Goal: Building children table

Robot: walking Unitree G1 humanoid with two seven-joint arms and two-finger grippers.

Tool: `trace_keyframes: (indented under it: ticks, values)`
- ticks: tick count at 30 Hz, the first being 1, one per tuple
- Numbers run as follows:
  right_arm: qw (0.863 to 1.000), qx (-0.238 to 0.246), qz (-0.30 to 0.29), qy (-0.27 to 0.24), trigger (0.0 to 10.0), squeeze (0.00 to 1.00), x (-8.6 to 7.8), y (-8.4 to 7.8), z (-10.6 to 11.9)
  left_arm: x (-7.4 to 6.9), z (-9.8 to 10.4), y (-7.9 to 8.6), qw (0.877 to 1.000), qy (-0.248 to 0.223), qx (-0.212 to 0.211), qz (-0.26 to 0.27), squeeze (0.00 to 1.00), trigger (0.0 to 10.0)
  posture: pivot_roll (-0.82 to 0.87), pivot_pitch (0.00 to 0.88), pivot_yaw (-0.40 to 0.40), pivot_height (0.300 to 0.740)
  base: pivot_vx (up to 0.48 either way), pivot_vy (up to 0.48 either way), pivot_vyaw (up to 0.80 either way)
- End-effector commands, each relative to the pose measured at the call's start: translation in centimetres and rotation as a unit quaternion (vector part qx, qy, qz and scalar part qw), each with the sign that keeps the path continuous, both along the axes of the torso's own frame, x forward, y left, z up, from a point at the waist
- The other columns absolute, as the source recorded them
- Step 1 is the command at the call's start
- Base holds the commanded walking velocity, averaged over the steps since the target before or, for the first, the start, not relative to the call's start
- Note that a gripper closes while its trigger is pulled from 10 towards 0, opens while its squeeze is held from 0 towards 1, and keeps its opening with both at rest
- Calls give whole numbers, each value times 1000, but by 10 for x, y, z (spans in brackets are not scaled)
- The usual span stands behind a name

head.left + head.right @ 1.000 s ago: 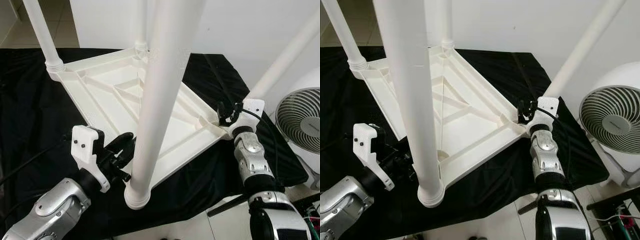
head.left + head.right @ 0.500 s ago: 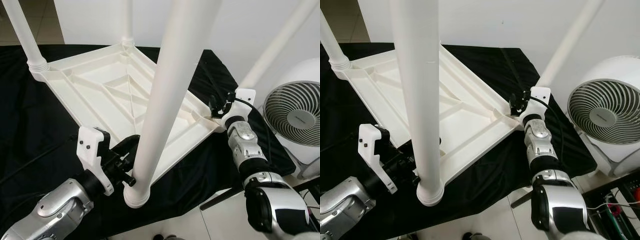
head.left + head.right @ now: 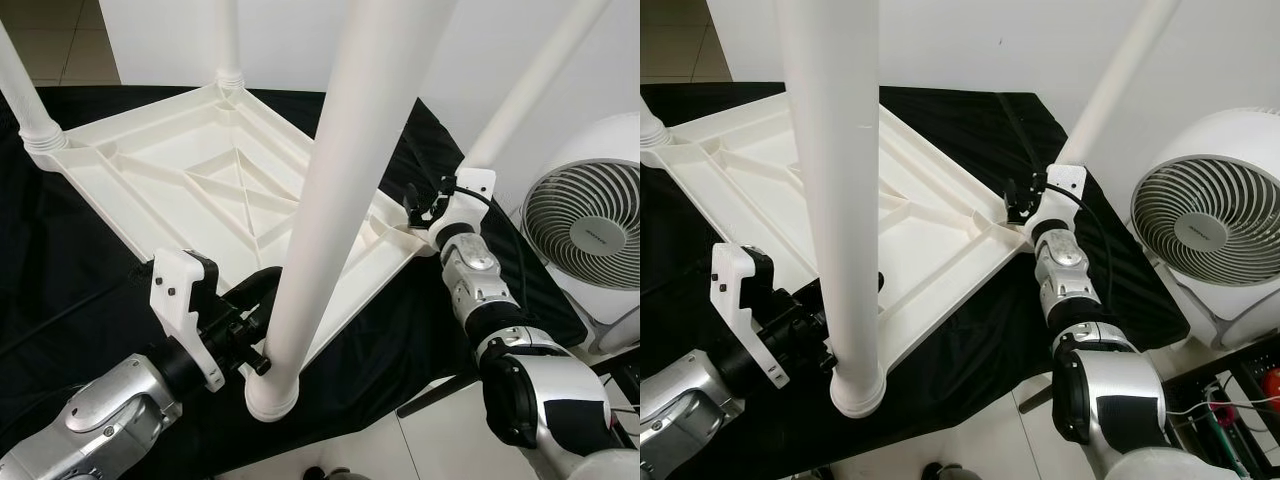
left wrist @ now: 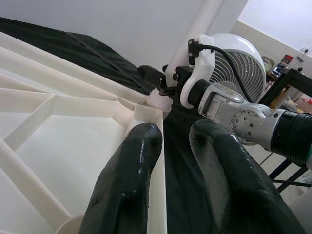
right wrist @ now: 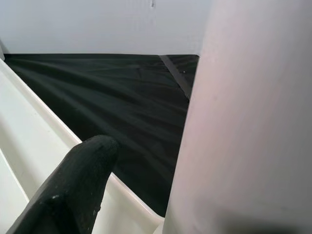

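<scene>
A white plastic children's table lies upside down on a black cloth, its ribbed underside (image 3: 200, 170) facing up and its legs pointing up. The near leg (image 3: 330, 200) stands thick in front. My left gripper (image 3: 255, 310) sits just left of that leg's base, its fingers (image 4: 131, 165) open, holding nothing. My right gripper (image 3: 425, 205) is at the right corner, open at the base of the right leg (image 3: 520, 90). One finger (image 5: 78, 185) shows beside that leg (image 5: 248, 122); the other is hidden.
A white round fan (image 3: 590, 230) stands on the floor at the right, close to my right arm. The black cloth (image 3: 60, 260) covers the work surface, whose front edge runs just below the near leg. A white wall rises behind.
The whole picture has shifted, so the table now sits further left in view. Both grippers keep their places at the near rim and the right corner leg.
</scene>
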State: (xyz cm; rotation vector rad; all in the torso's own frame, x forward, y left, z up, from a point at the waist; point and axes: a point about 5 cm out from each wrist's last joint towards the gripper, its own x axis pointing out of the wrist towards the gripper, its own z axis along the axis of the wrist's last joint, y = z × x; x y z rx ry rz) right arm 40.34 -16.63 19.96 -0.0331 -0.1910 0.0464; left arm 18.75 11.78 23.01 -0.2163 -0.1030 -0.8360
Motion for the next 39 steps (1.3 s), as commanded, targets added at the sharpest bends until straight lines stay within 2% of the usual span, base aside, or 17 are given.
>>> trace_keyframes:
  ticks: [1, 13, 15, 18, 20, 23, 26, 28, 30, 31, 33, 34, 35, 36, 37, 39]
  values:
    - [998, -9, 65, 24, 10000, 0, -2, 31, -14, -6, 5, -10, 998, -16, -8, -54, 0, 10000, 122, 153, -146, 740, 0, 0, 0]
    - [997, -12, 75, 27, 10000, 0, 4, 37, -3, -2, 5, -9, 998, -21, -10, -59, 0, 10000, 119, 132, -149, 740, 0, 0, 0]
    - [993, -4, 111, 30, 10000, 0, 5, 50, 0, -3, 5, -8, 998, -21, -10, -58, 0, 10000, 128, 127, -152, 740, 0, 0, 0]
    - [992, -4, 126, 29, 10000, 0, 5, 55, 1, -4, 6, -8, 998, -22, -11, -59, 0, 10000, 128, 127, -152, 740, 0, 0, 0]
    - [988, -1, 153, 23, 10000, 0, 4, 66, 2, -6, 8, -9, 998, -21, -13, -63, 0, 10000, 132, 119, -146, 740, 0, 0, 0]
    - [989, 1, 148, 19, 10000, 0, 4, 69, 5, -6, 9, -11, 997, -22, -13, -70, 0, 10000, 133, 111, -134, 740, 0, 0, 0]
    - [991, -1, 135, 17, 10000, 0, 5, 66, 7, -7, 10, -12, 997, -24, -12, -72, 0, 10000, 135, 110, -127, 740, 0, 0, 0]
    - [995, 7, 99, 12, 10000, 0, 6, 56, 7, -4, 10, -14, 997, -25, -3, -71, 0, 10000, 133, 110, -115, 740, 0, 0, 0]
    - [995, 7, 99, 12, 10000, 0, 6, 56, 7, -4, 10, -14, 997, -25, -3, -71, 0, 10000, 133, 110, -115, 740, 0, 0, 0]
    - [997, 7, 78, 9, 10000, 0, 6, 49, 7, -2, 9, -16, 997, -25, 5, -70, 0, 10000, 133, 110, -115, 740, 0, 0, 0]
    - [997, 7, 78, 9, 10000, 0, 6, 49, 7, -2, 9, -16, 997, -25, 5, -70, 0, 10000, 133, 110, -115, 740, 0, 0, 0]
    - [999, 12, 49, 0, 10000, 0, 6, 39, 5, 2, 9, -16, 998, -28, 12, -61, 0, 10000, 131, 111, -100, 740, 0, 0, 0]
    - [999, 18, -9, -26, 10000, 0, 1, 17, 1, 12, 5, -10, 999, -28, 23, -34, 0, 10000, 121, 112, -82, 740, 0, 0, 0]
    - [999, 18, -9, -26, 10000, 0, 1, 17, 1, 12, 5, -10, 999, -28, 23, -34, 0, 10000, 121, 112, -82, 740, 0, 0, 0]
    - [998, 24, -33, -41, 10000, 0, -2, 7, -1, 16, 3, -3, 999, -26, 26, -18, 0, 10000, 119, 111, -78, 740, 0, 0, 0]
    - [998, 36, -34, -43, 10000, 0, -3, 6, -2, 17, 2, -1, 999, -26, 28, -14, 0, 10000, 116, 111, -71, 740, 0, 0, 0]
